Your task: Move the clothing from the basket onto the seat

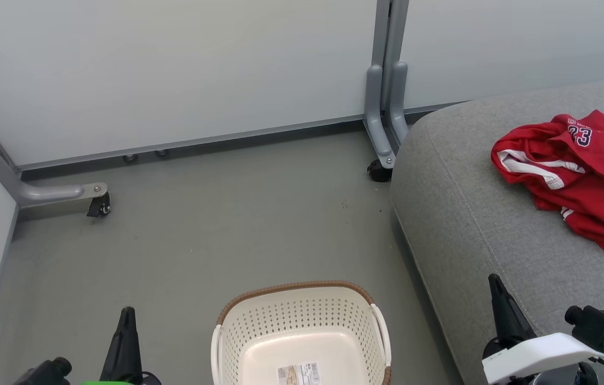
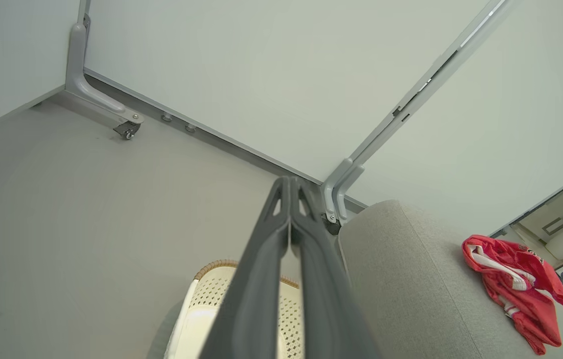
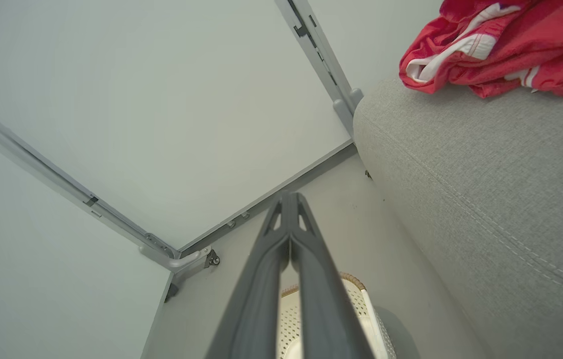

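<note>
Head view: red clothing [image 1: 574, 171] heaped on grey seat [image 1: 467, 230], apart from cream basket [image 1: 296, 318] on floor [image 1: 200, 240]. Left gripper [image 1: 128, 311] and right gripper [image 1: 493, 279] pinched closed.

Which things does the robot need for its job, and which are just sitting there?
For the job: red clothes, sofa seat, white basket.

Just there: grey floor, wall panels, wheeled feet.

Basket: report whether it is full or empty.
Empty: the basket shows a bare base with its label sticker, and the red clothing lies on the grey seat.
</note>
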